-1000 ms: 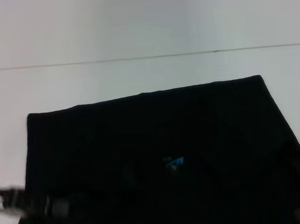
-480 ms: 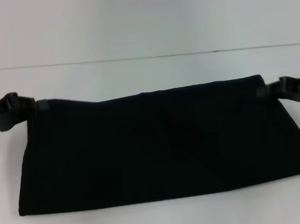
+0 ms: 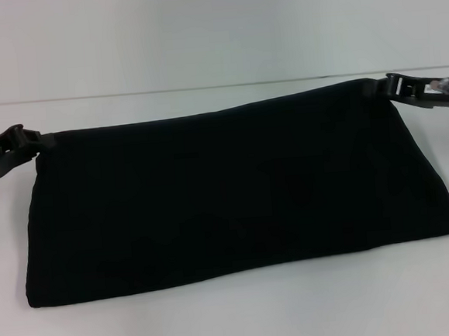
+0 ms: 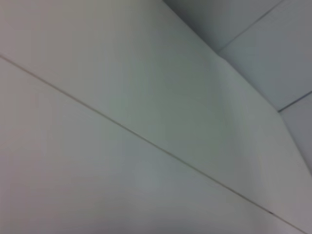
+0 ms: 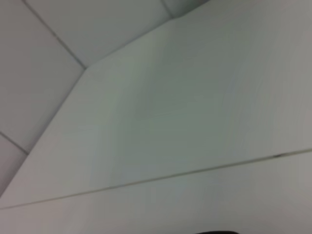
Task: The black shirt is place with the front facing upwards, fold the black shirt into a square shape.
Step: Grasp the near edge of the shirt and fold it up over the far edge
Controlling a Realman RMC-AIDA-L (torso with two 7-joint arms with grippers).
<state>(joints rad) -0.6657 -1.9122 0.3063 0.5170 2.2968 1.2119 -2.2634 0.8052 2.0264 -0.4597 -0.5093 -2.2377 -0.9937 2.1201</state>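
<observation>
Both grippers are clamping the black shirt (image 3: 234, 190) by its far corners: left gripper (image 3: 28, 143) near the table's (image 3: 221, 324) left edge, right gripper (image 3: 393, 85) at the right edge and riding higher. The shirt is hanging as a wide, smooth, matte band with its fold resting toward the front edge, bare white tabletop all around.

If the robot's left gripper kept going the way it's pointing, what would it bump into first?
The left gripper points inward, toward the robot's right, and is clamped on a top corner of the folded black cotton shirt. Going straight on, it would probably meet that shirt first, though depth is hard to judge.
</observation>
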